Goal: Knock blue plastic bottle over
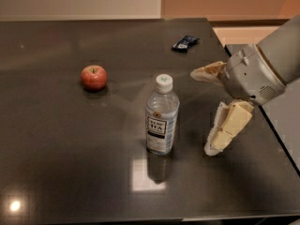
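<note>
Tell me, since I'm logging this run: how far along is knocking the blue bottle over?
Done: only the approach. The gripper hangs open just right of the blue plastic bottle, over the table.
In hand: nothing touches; a gap shows between them and the bottle stands upright, cap on.
Left: the whole knock, probably a sweep into the bottle until it lies flat.
</note>
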`<state>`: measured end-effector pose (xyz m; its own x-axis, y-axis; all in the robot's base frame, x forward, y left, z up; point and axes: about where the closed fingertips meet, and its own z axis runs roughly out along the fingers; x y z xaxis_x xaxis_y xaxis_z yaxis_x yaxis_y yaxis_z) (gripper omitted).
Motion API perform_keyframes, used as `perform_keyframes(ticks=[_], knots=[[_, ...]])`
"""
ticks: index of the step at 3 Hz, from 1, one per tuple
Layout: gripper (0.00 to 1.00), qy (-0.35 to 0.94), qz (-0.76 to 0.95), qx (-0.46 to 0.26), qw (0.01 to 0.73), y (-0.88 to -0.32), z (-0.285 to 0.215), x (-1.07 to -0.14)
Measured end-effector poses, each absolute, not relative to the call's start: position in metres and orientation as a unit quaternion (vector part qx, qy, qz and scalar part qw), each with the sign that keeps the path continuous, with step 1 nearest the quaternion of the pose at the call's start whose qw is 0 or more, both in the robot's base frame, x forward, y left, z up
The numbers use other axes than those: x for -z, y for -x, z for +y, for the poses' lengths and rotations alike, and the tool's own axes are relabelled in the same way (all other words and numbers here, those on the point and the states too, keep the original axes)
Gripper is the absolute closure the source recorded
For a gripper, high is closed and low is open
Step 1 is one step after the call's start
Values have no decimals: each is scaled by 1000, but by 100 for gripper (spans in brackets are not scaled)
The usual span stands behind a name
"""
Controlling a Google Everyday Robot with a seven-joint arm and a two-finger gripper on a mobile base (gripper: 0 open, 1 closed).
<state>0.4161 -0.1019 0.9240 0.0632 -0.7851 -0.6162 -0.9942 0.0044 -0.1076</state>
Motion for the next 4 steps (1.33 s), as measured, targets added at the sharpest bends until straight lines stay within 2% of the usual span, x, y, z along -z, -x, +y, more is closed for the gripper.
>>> perform_keyframes(ticks=[3,4], knots=[[0,653,603,-316,332,-414,-38,-933],[18,649,595,-342,328,-412,-31,-932]])
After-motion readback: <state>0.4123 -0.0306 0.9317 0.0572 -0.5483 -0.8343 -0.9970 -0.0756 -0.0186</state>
